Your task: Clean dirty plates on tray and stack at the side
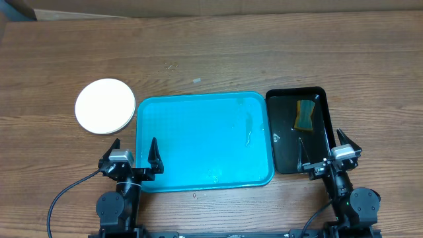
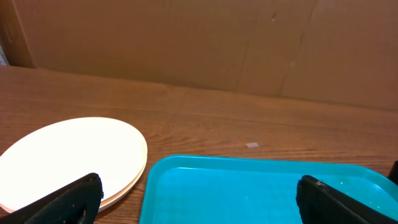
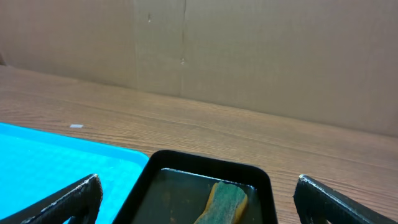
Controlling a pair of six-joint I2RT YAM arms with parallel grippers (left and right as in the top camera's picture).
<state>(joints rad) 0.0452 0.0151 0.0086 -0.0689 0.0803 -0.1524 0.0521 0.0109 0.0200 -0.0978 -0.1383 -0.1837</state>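
The plates [image 1: 105,106] are sitting in a neat stack on the counter [image 1: 218,53], just beside the left end of the blue tray [image 1: 198,132] and clear of its rim. The top plate is showing white, and the left wrist view is catching a paler yellowish edge under it, though how many plates are lying in the stack is hard to tell. The blue tray is lying in the middle of the counter with nothing resting on it, only what may be a few wet streaks glinting toward its right side. A smaller black tray [image 1: 284,145] is sitting right against its right end, and a green and yellow sponge [image 1: 305,114] is lying at that tray's far end. The left jaws are hanging spread wide over the blue tray's near left corner, gripping nothing. The right jaws are likewise standing wide apart at the black tray's near end, holding nothing.
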